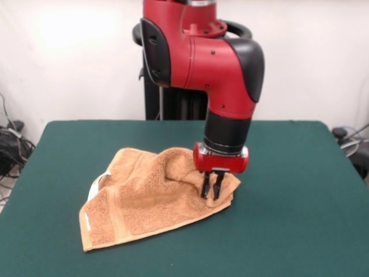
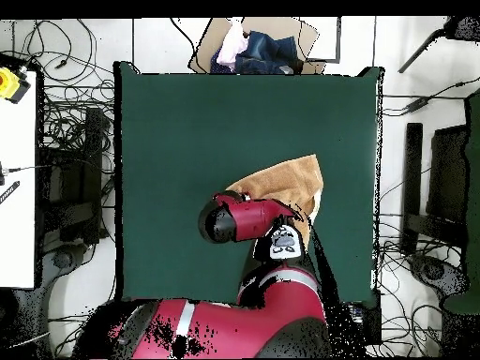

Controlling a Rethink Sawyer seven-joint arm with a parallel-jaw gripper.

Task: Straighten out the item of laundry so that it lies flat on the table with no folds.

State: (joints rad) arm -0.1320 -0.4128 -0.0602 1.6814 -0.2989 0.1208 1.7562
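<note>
The orange-tan terry-cloth hand towel (image 1: 153, 193) lay crumpled near the middle of the dark green felt-covered tabletop (image 1: 300, 208), bunched into soft ridges toward its far side and flatter toward the near corner, where a woven border band ran along the edge. A small white label (image 1: 101, 183) stuck out from the towel's edge on the picture's left side in the front view. The red and black arm came down over the towel, and its end effector (image 1: 211, 187) stood upright with its two dark fingers (image 1: 205, 186) pointing down and set close together, only a narrow gap between them, their tips pressed into the cloth at the towel's right-hand part; whether a fold of fabric was actually pinched between them could not be told. In the overhead view the arm hid much of the towel (image 2: 286, 183), leaving one tan corner showing beyond it. Past the far edge of the tabletop (image 2: 187, 122) in that view sat an open brown cardboard box (image 2: 309, 37) holding a heap of dark blue and pale purple cloth items (image 2: 248, 49).
</note>
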